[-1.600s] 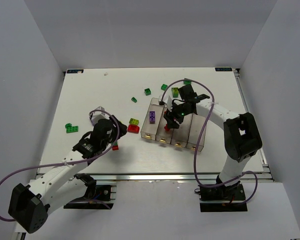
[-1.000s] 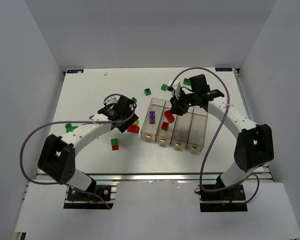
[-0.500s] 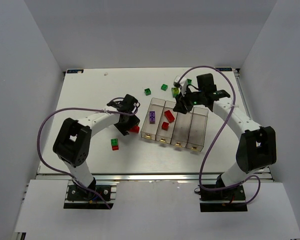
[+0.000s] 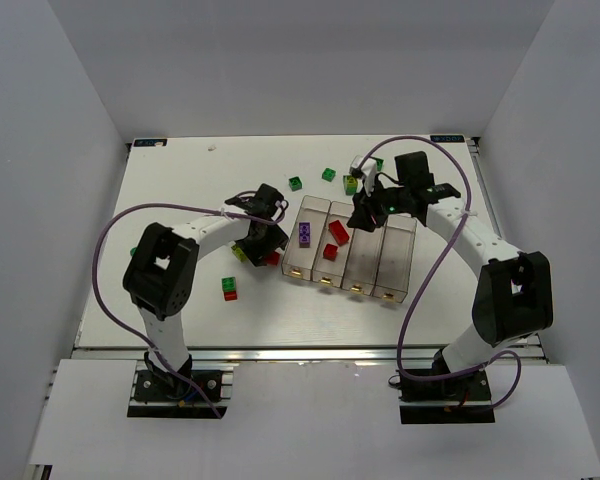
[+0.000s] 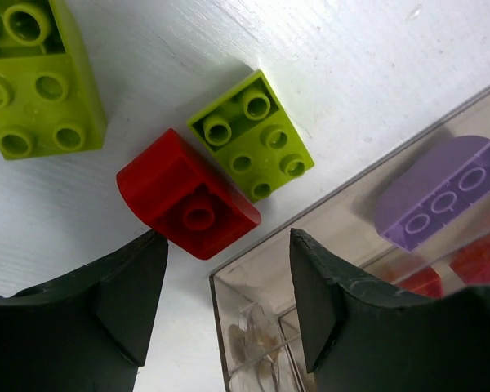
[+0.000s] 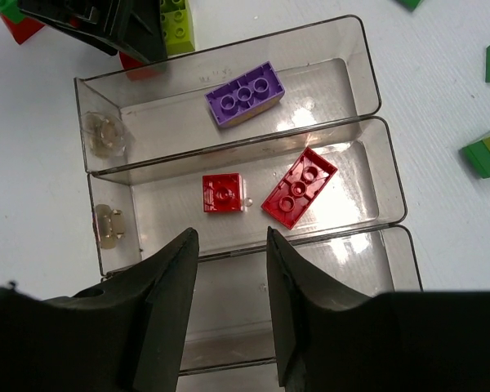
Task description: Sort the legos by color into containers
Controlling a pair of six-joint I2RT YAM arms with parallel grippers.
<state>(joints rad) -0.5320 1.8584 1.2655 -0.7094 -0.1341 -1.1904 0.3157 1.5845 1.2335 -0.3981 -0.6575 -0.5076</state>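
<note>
A small red rounded plastic brick [image 5: 188,200] is seen on the white counter [image 5: 351,65], just beside the leftmost translucent grey-clear bin [image 5: 343,204], below the left hand [image 5: 224,261], which is spread wide. Being judged light, rigid and slick, it is best pinched across its flat sides. The right hand [image 6: 230,241] is released, empty.

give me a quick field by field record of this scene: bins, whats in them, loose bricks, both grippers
bin row: four clear bins joined side by side
leftmost bin: one purple brick
next bin: two red bricks
other two bins: look empty from the top view
left gripper: open, empty, over a loose red brick beside the leftmost bin
right gripper: open, empty, above the bin row
also loose: yellow-green bricks, green bricks
</note>
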